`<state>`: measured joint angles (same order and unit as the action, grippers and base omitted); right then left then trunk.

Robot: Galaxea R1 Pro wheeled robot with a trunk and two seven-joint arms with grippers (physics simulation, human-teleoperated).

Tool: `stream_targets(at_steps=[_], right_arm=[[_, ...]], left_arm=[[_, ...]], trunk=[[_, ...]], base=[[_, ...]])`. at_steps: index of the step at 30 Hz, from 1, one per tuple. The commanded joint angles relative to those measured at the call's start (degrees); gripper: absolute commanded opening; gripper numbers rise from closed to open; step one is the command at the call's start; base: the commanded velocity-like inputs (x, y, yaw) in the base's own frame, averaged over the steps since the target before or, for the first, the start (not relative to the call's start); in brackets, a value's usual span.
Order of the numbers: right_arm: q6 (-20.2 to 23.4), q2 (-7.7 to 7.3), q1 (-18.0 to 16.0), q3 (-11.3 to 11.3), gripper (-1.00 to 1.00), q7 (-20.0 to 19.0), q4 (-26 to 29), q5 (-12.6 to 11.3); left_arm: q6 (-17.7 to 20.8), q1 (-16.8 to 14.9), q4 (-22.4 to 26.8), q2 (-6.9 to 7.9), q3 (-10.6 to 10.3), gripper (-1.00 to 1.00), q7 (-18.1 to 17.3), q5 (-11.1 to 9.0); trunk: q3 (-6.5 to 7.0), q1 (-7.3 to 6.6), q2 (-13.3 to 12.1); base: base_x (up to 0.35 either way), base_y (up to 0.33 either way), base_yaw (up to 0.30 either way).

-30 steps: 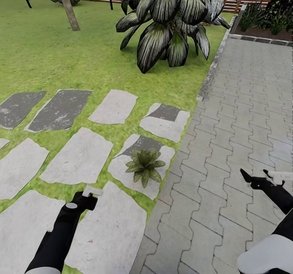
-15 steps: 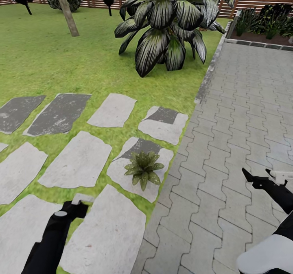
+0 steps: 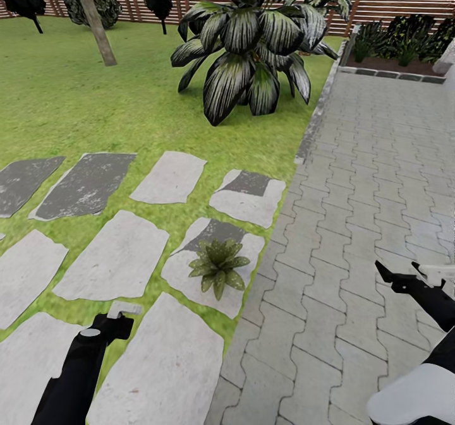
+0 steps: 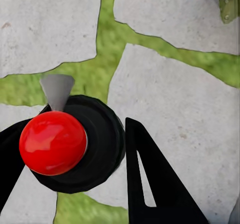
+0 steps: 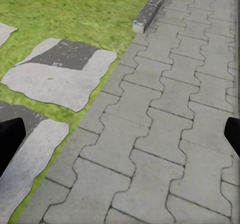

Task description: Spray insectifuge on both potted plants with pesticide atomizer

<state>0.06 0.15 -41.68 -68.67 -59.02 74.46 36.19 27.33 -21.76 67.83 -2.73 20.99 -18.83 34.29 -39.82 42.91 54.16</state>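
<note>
One potted plant [image 3: 218, 266] shows in the head view, a low olive-green rosette sitting on a pale stepping stone [image 3: 215, 267] at the lawn's edge, just beside the grey paving [image 3: 373, 179]. The left gripper [image 3: 123, 314] hangs short of that plant, on the near side of it, with a pale trigger head poking out ahead of the black arm. The right gripper [image 3: 404, 275] hovers over the paving, well apart from the plant, its jaws spread and empty.

In the left wrist view, the pesticide atomizer [image 4: 55, 141] is seen end-on: red collar, dark body and a grey nozzle, with the jaws clamped on it. The plant's leaf tips peek in at a corner, beyond the nozzle.

The right wrist view looks over paving and stones between two parted black fingertips [image 5: 10, 136].

The spraying step appears to be in hand. The next move likely calls for bringing the nozzle closer and aiming it squarely at the rosette.
</note>
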Motion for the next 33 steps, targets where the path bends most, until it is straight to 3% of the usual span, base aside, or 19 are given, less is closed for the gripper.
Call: stream_targets(at_steps=[1,33], right_arm=[[-0.03,0.10,-0.08,-0.14,1.00,-0.31,0.07,0.33],[-0.06,0.47,-0.10,0.01,1.00,-0.31,-0.12,0.37]], left_arm=[[0.09,-0.04,0.11,-0.08,0.19,-1.00,-0.58,0.60],[0.09,0.11,-0.01,-0.08,0.18,-1.00,-0.33,0.69]], trunk=[[0.05,0.01,0.04],[2.89,0.01,0.04]], base=[[0.000,0.000,-0.098],[0.000,0.000,-0.020]])
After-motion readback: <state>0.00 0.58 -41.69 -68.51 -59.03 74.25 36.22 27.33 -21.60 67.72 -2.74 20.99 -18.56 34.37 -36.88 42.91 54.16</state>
